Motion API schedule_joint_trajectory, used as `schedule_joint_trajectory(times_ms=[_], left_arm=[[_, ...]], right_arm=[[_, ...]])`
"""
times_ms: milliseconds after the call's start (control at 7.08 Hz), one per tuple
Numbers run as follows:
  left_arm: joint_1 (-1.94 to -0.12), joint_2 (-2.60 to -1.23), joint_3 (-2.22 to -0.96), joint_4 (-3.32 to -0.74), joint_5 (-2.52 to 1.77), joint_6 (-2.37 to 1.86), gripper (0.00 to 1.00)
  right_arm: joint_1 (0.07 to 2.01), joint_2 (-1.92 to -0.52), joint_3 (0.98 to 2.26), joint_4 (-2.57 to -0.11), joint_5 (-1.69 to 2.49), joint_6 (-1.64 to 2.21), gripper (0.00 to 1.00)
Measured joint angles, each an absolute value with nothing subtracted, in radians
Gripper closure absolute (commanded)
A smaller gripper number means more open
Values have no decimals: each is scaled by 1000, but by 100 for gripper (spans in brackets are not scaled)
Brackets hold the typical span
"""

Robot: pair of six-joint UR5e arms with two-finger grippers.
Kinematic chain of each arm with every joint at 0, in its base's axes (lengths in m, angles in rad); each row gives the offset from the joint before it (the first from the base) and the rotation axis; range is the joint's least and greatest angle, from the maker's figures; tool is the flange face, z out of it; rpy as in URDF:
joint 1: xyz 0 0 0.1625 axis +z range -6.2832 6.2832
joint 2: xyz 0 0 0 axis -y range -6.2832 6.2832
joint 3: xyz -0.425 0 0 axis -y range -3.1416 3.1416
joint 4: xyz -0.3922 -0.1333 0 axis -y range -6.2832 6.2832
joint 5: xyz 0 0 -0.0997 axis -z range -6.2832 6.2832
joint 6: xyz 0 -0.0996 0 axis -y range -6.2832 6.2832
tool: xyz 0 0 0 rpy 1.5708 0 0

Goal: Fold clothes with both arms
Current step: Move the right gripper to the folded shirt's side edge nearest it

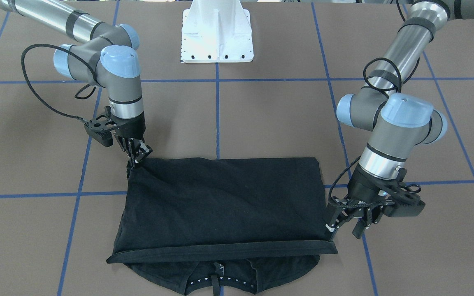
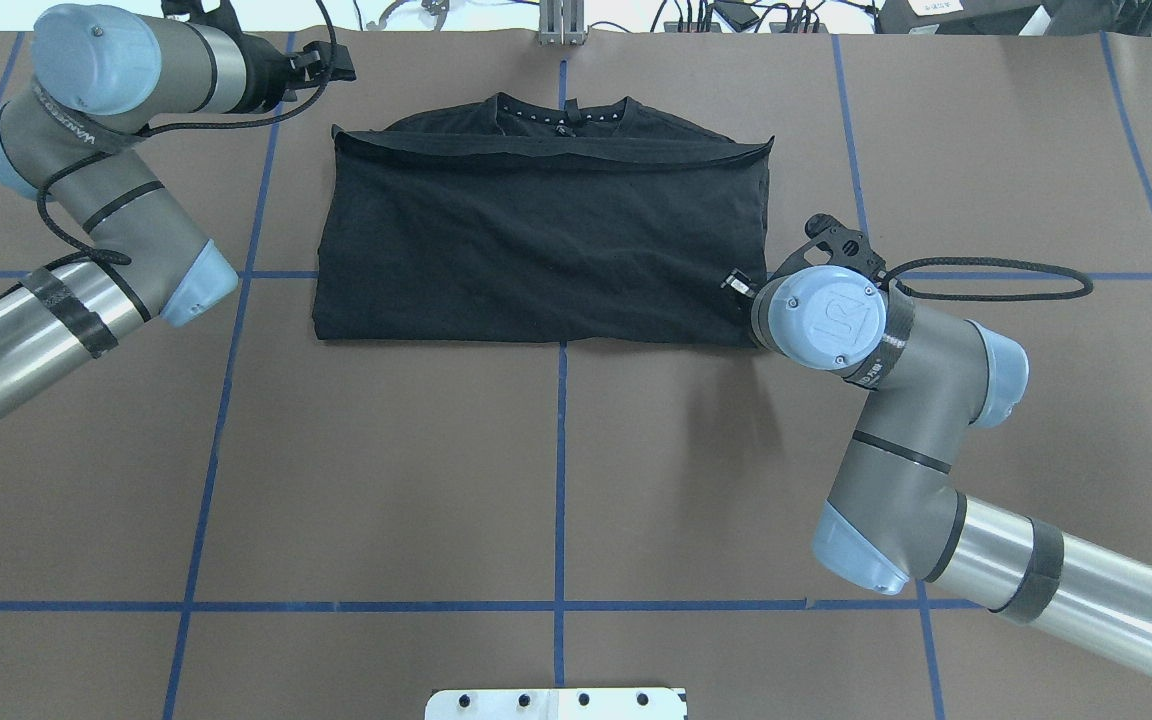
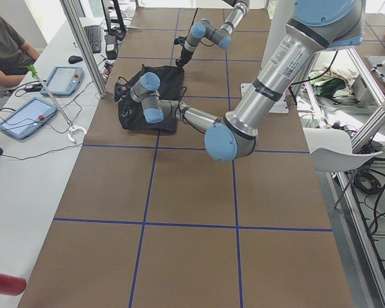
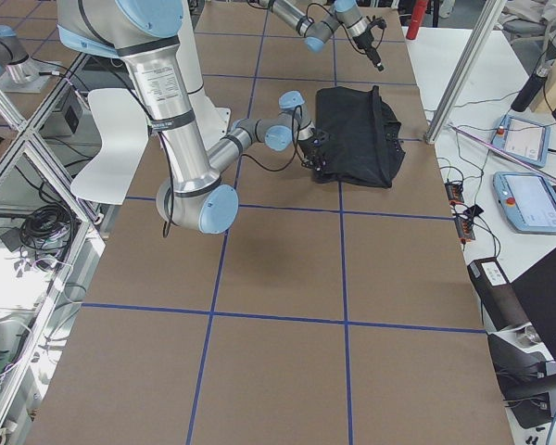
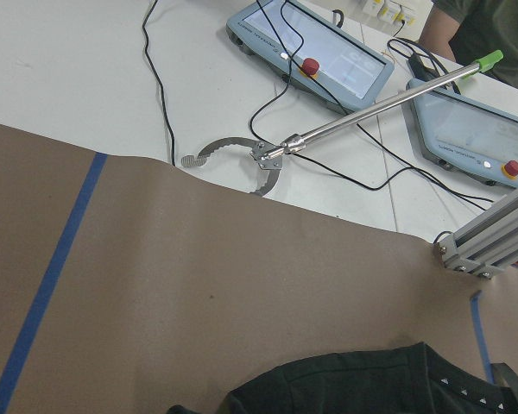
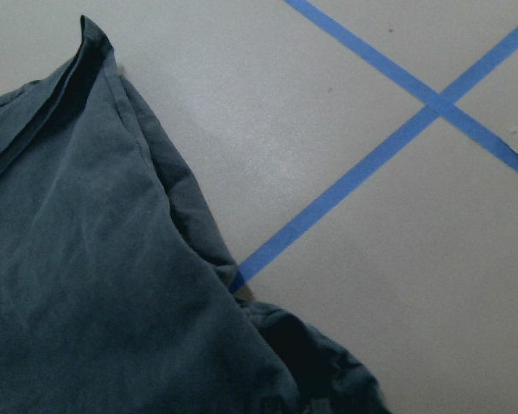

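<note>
The black T-shirt (image 1: 220, 205) (image 2: 536, 240) lies folded in half on the brown table, its hem edge across the collar (image 1: 220, 279) on the side far from the robot. The chest graphic is hidden. My right gripper (image 1: 137, 158) points down at the folded corner near the robot and is closing on the cloth, which rises slightly to its fingertips. The right wrist view shows that bunched corner of the T-shirt (image 6: 86, 285). My left gripper (image 1: 346, 230) stands open just beside the hem corner on the far side, well above the table. The left wrist view catches only the T-shirt's (image 5: 354, 388) collar end.
The white pedestal base (image 1: 217, 37) stands behind the T-shirt. Blue tape lines (image 2: 561, 450) grid the table. Beyond the far edge a white bench holds control tablets (image 5: 306, 52), cables and a metal grabber stick (image 5: 371, 112). A person (image 3: 6, 45) sits there.
</note>
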State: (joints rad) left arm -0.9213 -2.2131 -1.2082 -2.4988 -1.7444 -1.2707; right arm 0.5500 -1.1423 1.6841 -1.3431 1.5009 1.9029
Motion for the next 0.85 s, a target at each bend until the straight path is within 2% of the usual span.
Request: schedule_joint_trajectory(times_ms=[282, 847], left_arm=[[-922, -2210, -1212, -2498, -1746, -1271, 13], [-922, -2196, -1233, -2497, -1748, -1272, 13]], right_arm=[[542, -1185, 1747, -1344, 1502, 1904, 100], [374, -1353, 2027, -1428, 1512, 2026, 100]])
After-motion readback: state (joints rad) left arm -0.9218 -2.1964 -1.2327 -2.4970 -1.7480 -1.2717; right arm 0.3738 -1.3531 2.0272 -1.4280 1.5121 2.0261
